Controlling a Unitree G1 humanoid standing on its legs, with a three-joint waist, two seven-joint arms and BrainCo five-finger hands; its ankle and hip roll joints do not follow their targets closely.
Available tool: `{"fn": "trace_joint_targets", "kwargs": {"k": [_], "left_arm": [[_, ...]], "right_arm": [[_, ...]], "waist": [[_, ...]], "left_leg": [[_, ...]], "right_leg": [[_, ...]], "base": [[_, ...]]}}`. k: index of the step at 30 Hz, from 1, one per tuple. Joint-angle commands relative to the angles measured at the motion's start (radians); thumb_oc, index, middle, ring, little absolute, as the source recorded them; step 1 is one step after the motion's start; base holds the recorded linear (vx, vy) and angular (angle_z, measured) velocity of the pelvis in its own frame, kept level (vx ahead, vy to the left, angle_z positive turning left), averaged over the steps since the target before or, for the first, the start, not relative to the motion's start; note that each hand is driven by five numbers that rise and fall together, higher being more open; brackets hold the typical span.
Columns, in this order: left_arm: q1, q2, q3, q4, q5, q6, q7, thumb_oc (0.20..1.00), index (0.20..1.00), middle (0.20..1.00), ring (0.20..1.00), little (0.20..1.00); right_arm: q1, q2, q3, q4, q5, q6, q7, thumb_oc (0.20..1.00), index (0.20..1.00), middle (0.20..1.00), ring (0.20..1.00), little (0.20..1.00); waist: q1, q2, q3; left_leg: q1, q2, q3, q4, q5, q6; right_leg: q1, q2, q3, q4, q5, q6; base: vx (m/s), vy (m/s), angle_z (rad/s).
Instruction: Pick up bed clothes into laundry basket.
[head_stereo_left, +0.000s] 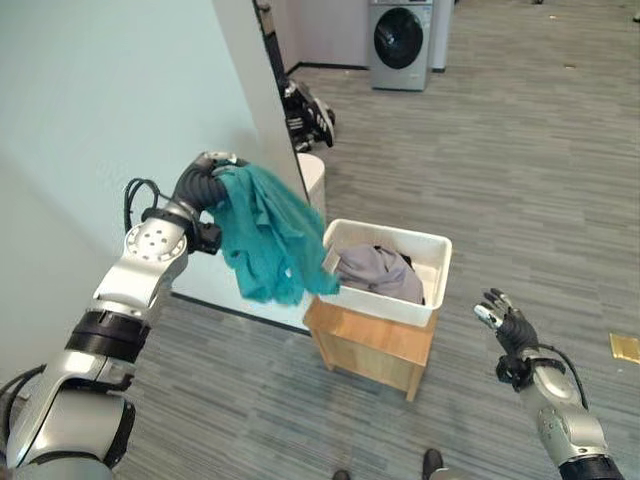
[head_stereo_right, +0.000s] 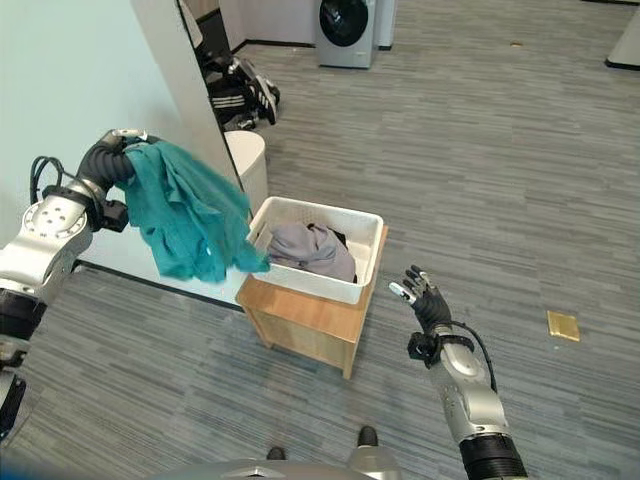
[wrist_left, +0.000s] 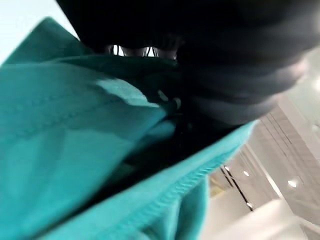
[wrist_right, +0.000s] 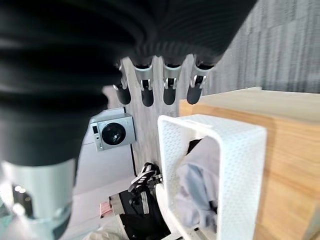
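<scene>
Nearest, the right hand (head_stereo_right: 425, 297) hangs empty with fingers relaxed. Beyond it a white laundry basket (head_stereo_left: 432, 262) on a wooden stand (head_stereo_left: 372, 345) already holds a grey garment (head_stereo_left: 378, 272). The left hand (head_stereo_left: 207, 175) carries a teal cloth (head_stereo_left: 268, 235) beside the basket, finger grip hidden; dropping it in remains. Farthest, a washing machine (head_stereo_left: 401, 42). No legible writing.

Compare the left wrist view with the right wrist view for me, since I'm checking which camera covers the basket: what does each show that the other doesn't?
The left wrist view shows the teal garment draped against the left hand, hiding its fingers. The right wrist view shows the white laundry basket on the wooden stand, grey clothes inside it, a washing machine beyond, and the right hand with straight fingers holding nothing. Both share a dark ribbed hand cover up close.
</scene>
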Motion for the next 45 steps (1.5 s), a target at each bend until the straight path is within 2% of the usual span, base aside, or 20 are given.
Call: {"fn": "trace_joint_targets", "kwargs": {"k": [1,5,11,17,27,38,40,45], "left_arm": [[-0.16,0.071,-0.022,0.051,-0.07,-0.048,-0.012,0.2,0.2,0.2,0.2,0.2],[-0.286,0.109,-0.104,0.119,-0.073,-0.049,-0.025,0.2,0.2,0.2,0.2,0.2],[-0.445,0.115,-0.189,0.196,-0.092,-0.062,-0.019,0.2,0.2,0.2,0.2,0.2],[-0.547,0.111,-0.221,0.209,-0.081,-0.085,0.027,0.2,0.2,0.2,0.2,0.2],[-0.591,0.092,-0.252,0.242,-0.055,-0.082,0.033,0.2,0.2,0.2,0.2,0.2],[-0.673,0.04,-0.31,0.33,-0.069,-0.081,0.035,0.2,0.2,0.2,0.2,0.2],[-0.734,0.035,-0.349,0.397,-0.057,-0.076,0.034,0.2,0.2,0.2,0.2,0.2],[-0.766,0.037,-0.367,0.423,-0.046,-0.078,0.026,0.2,0.2,0.2,0.2,0.2]], "right_arm": [[-0.018,-0.005,-0.011,-0.055,0.042,-0.063,0.009,1.0,1.0,1.0,1.0,1.0],[0.002,0.004,0.001,-0.054,0.046,-0.066,0.02,1.0,1.0,1.0,1.0,1.0],[0.011,0.017,0.034,-0.044,0.058,-0.068,0.034,1.0,1.0,1.0,1.0,1.0],[0.062,0.025,0.024,-0.024,0.051,-0.057,0.055,1.0,1.0,1.0,1.0,1.0],[0.071,0.018,0.024,-0.044,0.048,-0.046,0.072,1.0,1.0,1.0,1.0,1.0],[0.038,-0.012,0.042,-0.069,0.061,-0.07,0.057,1.0,1.0,1.0,1.0,1.0],[0.036,-0.03,0.037,-0.073,0.062,-0.072,0.045,1.0,1.0,1.0,1.0,1.0],[0.058,-0.029,0.042,-0.078,0.037,-0.073,0.044,1.0,1.0,1.0,1.0,1.0]], "waist": [[-0.001,-0.036,-0.009],[-0.017,-0.027,-0.009],[-0.036,-0.012,-0.006],[-0.054,-0.001,-0.015],[-0.07,0.009,-0.016],[-0.132,0.007,0.086],[-0.158,0.009,0.135],[-0.171,0.014,0.174]], "left_leg": [[-0.061,-0.001,-0.003,0.005,0.026,-0.024],[-0.067,-0.002,0.011,0.005,0.026,-0.027],[-0.079,-0.006,0.03,0.005,0.022,-0.029],[-0.079,-0.009,0.054,0.005,0.007,-0.03],[-0.077,-0.01,0.071,0.005,-0.001,-0.031],[-0.188,-0.004,0.083,0.005,0.03,-0.035],[-0.251,-0.007,0.087,0.005,0.039,-0.034],[-0.305,-0.006,0.101,0.005,0.048,-0.036]], "right_leg": [[0.046,-0.057,-0.033,0.018,-0.077,0.084],[0.03,-0.058,-0.023,0.018,-0.072,0.094],[0.005,-0.061,-0.014,0.018,-0.067,0.107],[-0.011,-0.062,-0.007,0.018,-0.067,0.118],[-0.017,-0.061,0.004,0.018,-0.068,0.121],[-0.149,-0.054,0.046,0.018,-0.032,0.114],[-0.22,-0.054,0.07,0.018,-0.016,0.112],[-0.281,-0.058,0.093,0.018,-0.002,0.109]], "base": [[0.04,0.002,-0.15],[0.04,0.001,-0.08],[0.04,0.012,-0.11],[0.08,0.023,-0.04],[0.03,0.001,-0.08],[-0.08,0.006,-0.07],[-0.1,0.044,-0.21],[-0.02,0.02,-0.21]]}}
